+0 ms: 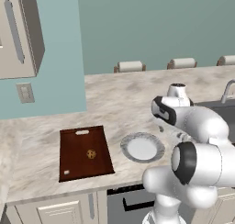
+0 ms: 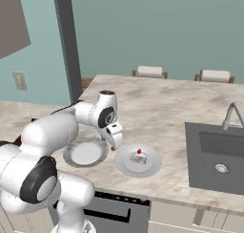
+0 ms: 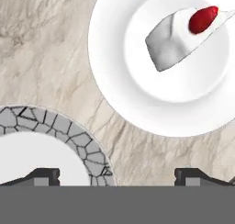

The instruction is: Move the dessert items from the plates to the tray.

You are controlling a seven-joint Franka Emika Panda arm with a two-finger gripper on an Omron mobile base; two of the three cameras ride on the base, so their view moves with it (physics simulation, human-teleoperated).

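So over on the left the wooden tray (image 1: pixel 86 153) sits flat on the marble bench (image 1: pixel 119 99), and the chocolate-chip cookie (image 1: pixel 92 154) is already lying in it, roughly mid-tray, with a tiny pale speck near the front left corner that I can't make out. Just right of the tray, close but apart from it, is the plate with the grey patterned rim (image 1: pixel 142 147), nothing on its white centre. Next comes the tool (image 3: pixel 117 175), hanging over the bench between the two plates, pointing down; its dark fingertips (image 3: pixel 43 175) stand wide apart with nothing between them, so it's open and not holding anything. Right of that is the second plate (image 2: pixel 138 161), which looks plain white from the hand view, and the white cake piece (image 2: pixel 138 158) with its red topping is still sitting on it, a bit off centre. Farther right there's the grey sink (image 2: pixel 217 158) set into the bench, with its faucet (image 2: pixel 231 113) behind it.
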